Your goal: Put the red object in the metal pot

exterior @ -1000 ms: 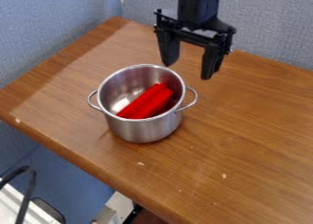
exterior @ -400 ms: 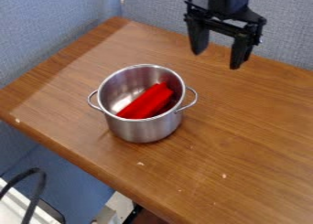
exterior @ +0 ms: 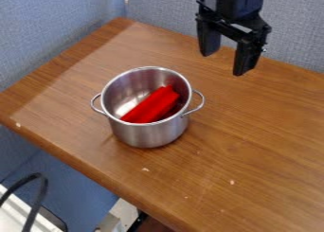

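Red object [exterior: 151,105] in metal pot [exterior: 146,130], claw [exterior: 229,56] apart.

one metal pot [exterior: 147,108], one red object [exterior: 151,104]
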{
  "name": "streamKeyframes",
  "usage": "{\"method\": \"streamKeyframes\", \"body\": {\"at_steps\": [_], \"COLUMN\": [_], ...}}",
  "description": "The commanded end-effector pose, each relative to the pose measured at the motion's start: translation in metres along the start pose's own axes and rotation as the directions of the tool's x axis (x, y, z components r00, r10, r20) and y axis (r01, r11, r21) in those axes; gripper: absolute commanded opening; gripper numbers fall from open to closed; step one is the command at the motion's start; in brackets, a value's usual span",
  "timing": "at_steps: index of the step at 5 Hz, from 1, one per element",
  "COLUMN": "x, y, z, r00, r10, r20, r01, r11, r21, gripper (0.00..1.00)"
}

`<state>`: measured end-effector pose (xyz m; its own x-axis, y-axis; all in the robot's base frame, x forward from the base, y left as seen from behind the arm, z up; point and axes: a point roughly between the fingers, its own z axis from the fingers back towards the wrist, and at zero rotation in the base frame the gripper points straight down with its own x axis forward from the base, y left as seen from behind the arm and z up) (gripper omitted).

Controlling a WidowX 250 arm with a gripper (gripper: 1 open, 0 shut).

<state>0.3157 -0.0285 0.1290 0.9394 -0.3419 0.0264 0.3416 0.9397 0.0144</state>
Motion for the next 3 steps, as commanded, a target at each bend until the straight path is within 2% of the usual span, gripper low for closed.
{"method": "streamKeyframes", "body": {"at_steps": [1, 2, 3], "x": [0.001, 0.006, 0.008], "y": [0.017, 0.038, 0.038], "z": [0.009, -0.003, -0.003], "r00": [0.999, 0.991, 0.982], "r10": [0.035, 0.135, 0.189], "r20": [0.035, 0.014, 0.026], "r01": [-0.035, -0.135, -0.190], "r11": [0.999, 0.991, 0.981], "r21": [0.004, 0.006, 0.027], "gripper": [1.00, 1.00, 1.00]}}
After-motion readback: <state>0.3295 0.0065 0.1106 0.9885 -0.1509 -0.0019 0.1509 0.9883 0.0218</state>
